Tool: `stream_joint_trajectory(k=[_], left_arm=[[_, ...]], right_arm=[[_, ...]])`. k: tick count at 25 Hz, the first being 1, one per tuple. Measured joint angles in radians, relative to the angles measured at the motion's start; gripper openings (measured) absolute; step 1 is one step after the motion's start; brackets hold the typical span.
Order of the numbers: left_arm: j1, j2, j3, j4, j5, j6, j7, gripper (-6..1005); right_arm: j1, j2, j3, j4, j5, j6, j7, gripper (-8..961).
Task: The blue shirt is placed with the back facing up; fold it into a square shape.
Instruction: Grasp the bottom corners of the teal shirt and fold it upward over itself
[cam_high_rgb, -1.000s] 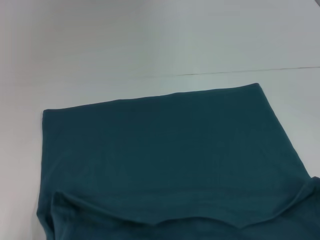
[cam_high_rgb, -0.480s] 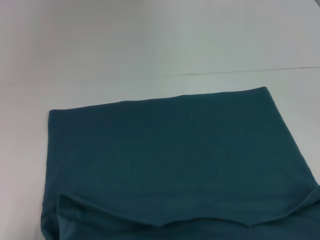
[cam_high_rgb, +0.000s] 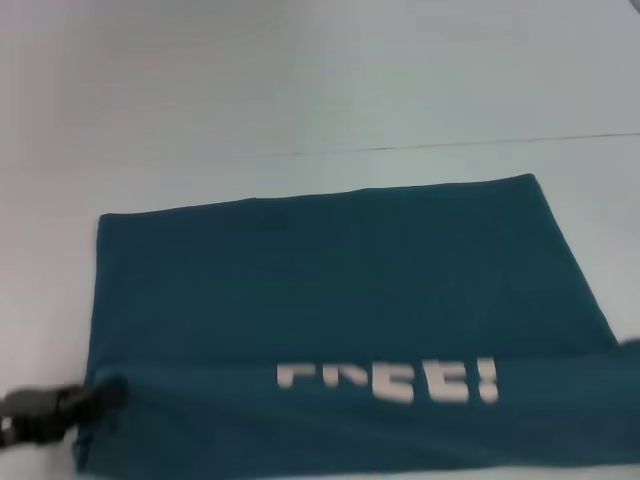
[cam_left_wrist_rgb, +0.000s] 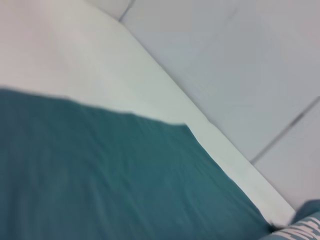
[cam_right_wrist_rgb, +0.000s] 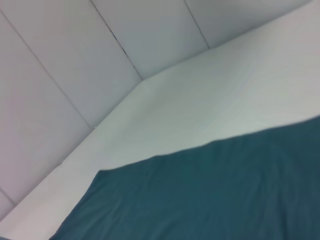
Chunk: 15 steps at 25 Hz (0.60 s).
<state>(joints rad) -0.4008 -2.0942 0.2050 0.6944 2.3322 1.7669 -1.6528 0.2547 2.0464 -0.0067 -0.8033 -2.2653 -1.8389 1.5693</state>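
Nearest the robot, the left gripper (cam_high_rgb: 95, 395) is showing at eight o'clock in the head view, meeting the folded-over near band of the blue shirt (cam_high_rgb: 340, 290); whether its fingers are clenching cloth I cannot tell. The right gripper is sitting out of sight. The shirt's far part is lying flat on the white table (cam_high_rgb: 300, 90), reaching toward twelve o'clock. If the band is let go unevenly, it is likely to skew. The head view is showing the "FREE!" lettering (cam_high_rgb: 388, 380) only in part; the right wrist view is showing only plain cloth.
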Motion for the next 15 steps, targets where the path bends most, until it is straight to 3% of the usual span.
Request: stream_joint_trajectory(k=[4, 8, 15], left_arm=[[-0.087, 0.016, -0.009, -0.036, -0.019, -0.106, -0.026, 32], [-0.165, 0.018, -0.010, -0.074, -0.043, -0.295, -0.027, 32], [-0.268, -0.011, 0.005, -0.158, -0.151, -0.615, 0.041, 32]], right_arm=[[0.088, -0.027, -0.005, 0.069, 0.000, 0.123, 0.008, 32], [0.167, -0.048, -0.015, 0.141, 0.001, 0.253, -0.005, 32], [0.300, -0.038, -0.053, 0.243, 0.007, 0.546, -0.075, 33]])
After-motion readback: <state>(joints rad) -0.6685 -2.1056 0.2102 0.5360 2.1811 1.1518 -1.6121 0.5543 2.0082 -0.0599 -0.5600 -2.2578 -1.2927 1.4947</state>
